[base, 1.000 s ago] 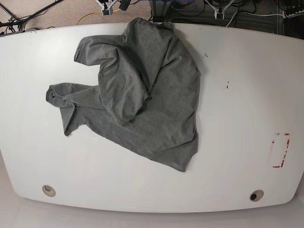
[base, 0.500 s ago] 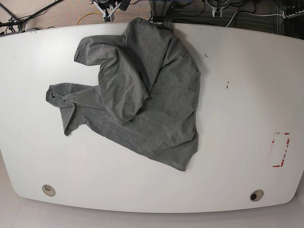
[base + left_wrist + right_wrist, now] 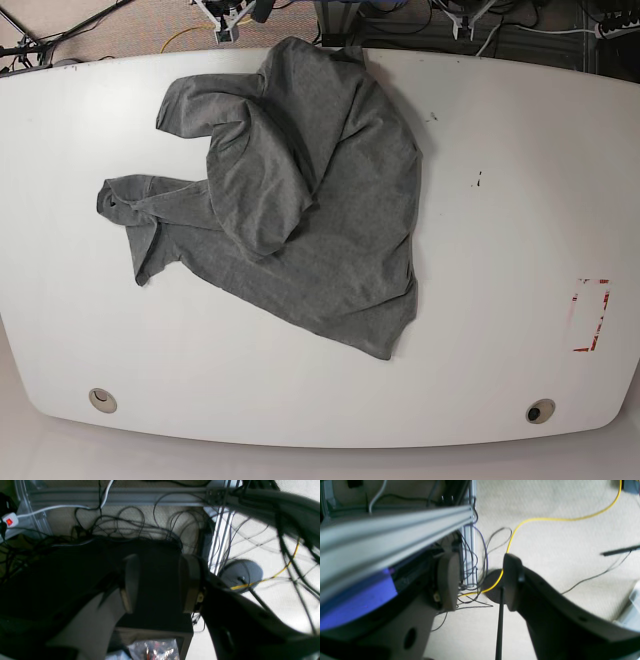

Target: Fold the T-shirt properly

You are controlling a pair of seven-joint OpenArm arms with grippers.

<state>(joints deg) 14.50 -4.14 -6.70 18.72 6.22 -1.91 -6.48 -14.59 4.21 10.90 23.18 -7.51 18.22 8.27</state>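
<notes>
T-shirt (image 3: 300, 190), heather grey and crumpled, sprawls across the middle of the white table (image 3: 520, 180) in the base view, its upper edge reaching the table's far rim and one corner trailing toward the near side. One part of the cloth is doubled over the body in a rounded flap and another is bunched out to that view's left, so no clean outline shows; the garment looks dropped rather than laid, and it would need spreading flat before any fold could be square.

Neither arm reaches over the table. The left gripper (image 3: 160, 585) hangs beyond the far edge, its two pads parted with nothing between them, facing a tangle of black cables (image 3: 140, 527) and a dark box. The right gripper (image 3: 480, 580) is likewise parted and empty, looking down at beige carpet (image 3: 557, 562) where a yellow cable (image 3: 545, 519) loops past an aluminium frame rail (image 3: 395, 530).

Both pincers appear parked clear of the work surface (probably a rest pose, leaving the overhead view of the cloth unobstructed). By that reading the folding has not begun. A red-marked rectangle (image 3: 590, 315) sits near the table's edge on the base view's right, well apart from the shirt.
</notes>
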